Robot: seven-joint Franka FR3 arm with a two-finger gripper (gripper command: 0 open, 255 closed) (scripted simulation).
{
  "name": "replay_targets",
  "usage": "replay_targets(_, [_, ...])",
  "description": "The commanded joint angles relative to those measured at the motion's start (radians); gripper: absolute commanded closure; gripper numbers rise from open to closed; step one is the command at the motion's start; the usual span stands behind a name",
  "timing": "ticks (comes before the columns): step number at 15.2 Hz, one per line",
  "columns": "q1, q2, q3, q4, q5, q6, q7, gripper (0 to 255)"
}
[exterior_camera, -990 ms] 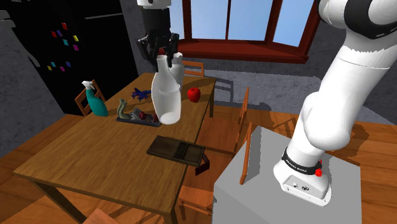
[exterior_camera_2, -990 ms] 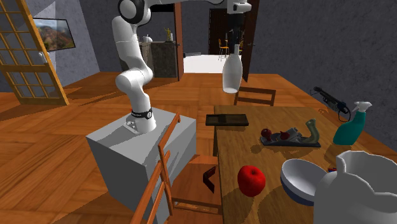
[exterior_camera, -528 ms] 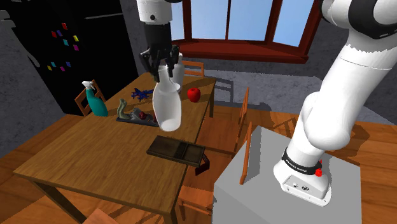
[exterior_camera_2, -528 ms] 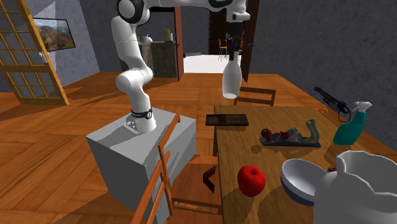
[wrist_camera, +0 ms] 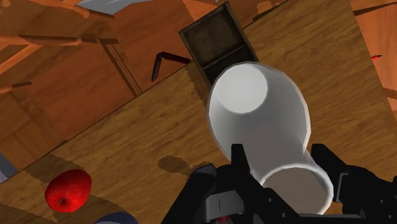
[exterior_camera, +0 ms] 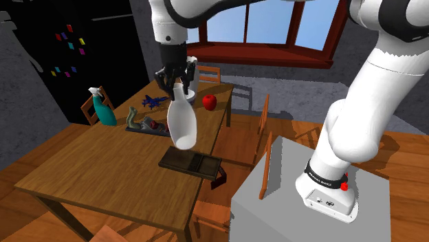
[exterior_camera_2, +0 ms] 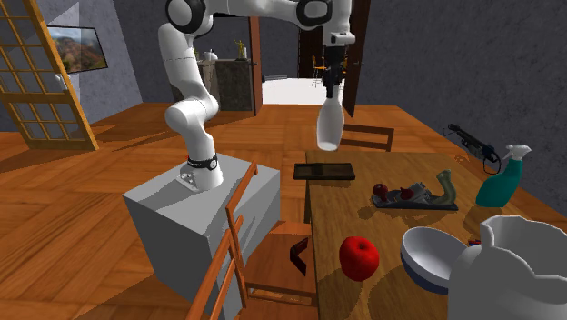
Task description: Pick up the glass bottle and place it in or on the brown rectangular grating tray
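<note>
Firstly, gripper in shoulder view: the black gripper (exterior_camera: 176, 80) points down above the wooden table (exterior_camera: 82, 172), with its fingers clamped on the neck of the bottle.
Bottle in shoulder view: the plain white bottle (exterior_camera: 182, 125) hangs in the air, neck up and wide body down, leaning slightly and clear of the tabletop.
Tray in shoulder view: the dark brown tray (exterior_camera: 190, 162) lies flat at the table edge nearest the stand (exterior_camera: 289, 206), just below the bottle's base in the picture.
Other things in shoulder view: a red apple (exterior_camera: 209, 102), a hand plane (exterior_camera: 150, 125) and a teal spray bottle (exterior_camera: 102, 107) sit farther along the table.
Gripper in second exterior view: the fingers are closed around the bottle's neck, and the bottle hangs straight below them.
Bottle in second exterior view: it is held above the far end of the table, higher than the tray and touching nothing but the gripper.
Near end in second exterior view: a white bowl (exterior_camera_2: 434, 259) sits beside a white jug (exterior_camera_2: 509, 273), with the apple close to them.
Fingers in wrist view: both black fingers (wrist_camera: 238, 167) press on the neck from opposite sides.
Bottle in wrist view: its rounded base points away from the camera towards the tabletop.
Tray in wrist view: it lies beyond the bottle's base at the table edge, and its near end is hidden behind the bottle.
</note>
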Motion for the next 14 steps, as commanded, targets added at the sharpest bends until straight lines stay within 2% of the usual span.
replay_targets(1, [0.001, -0.001, 0.001, -0.028, 0.0, 0.027, 0.003, 255])
replay_targets(14, [0.003, 0.017, 0.005, -0.183, -0.005, 0.2, 0.01, 255])
